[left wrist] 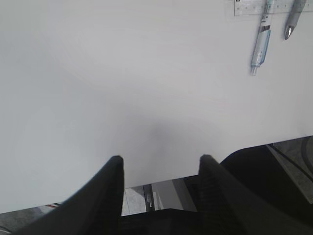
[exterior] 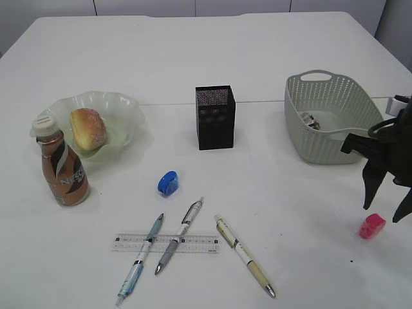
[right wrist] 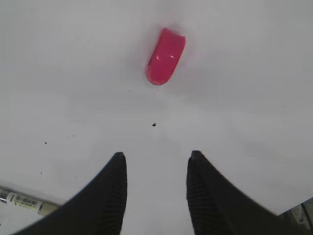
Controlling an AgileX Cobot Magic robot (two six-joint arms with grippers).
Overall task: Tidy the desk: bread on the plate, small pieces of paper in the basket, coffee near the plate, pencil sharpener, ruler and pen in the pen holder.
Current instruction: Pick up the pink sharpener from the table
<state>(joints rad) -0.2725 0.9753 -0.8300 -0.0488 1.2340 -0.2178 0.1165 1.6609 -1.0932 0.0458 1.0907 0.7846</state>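
the large plain white tabletop [exterior: 270, 212] carries everything. at its left, the oval golden-brown bun with a sugar-dusted side [exterior: 88, 129] lies in the pale green translucent dish with a wavy ruffled rim [exterior: 122, 106]. just in front of the dish, touching or nearly touching its rim, the brown plastic coffee bottle with a white cap and swirl label [exterior: 61, 168] stands upright. the small square black metal mesh cup [exterior: 215, 118] stands upright near the middle, close to the thin seam. at the right, the grey-green oval plastic basket with woven-look perforated sides [exterior: 322, 138] holds a small crumpled scrap of paper [exterior: 307, 119].

in the foreground, the short flat clear-whitish plastic ruler with black marks [exterior: 193, 243] lies flat, crossed by two pens: a light blue translucent pen [exterior: 140, 260] and a grey and white pen [exterior: 179, 236], both resting on top of it. a third, cream-coloured pen with a silver tip [exterior: 244, 255] lies just right of the ruler. a small blue pencil sharpener [exterior: 168, 183] sits between the mesh cup and the pens.

the right pincer [right wrist: 155, 188] hangs released above the tabletop, jaws apart and holding nothing, with a small pink pencil sharpener [right wrist: 166, 56] lying ahead of its tips. the left pincer [left wrist: 159, 183] hovers near the tabletop's front edge, also spread and empty, well apart from the pen tips
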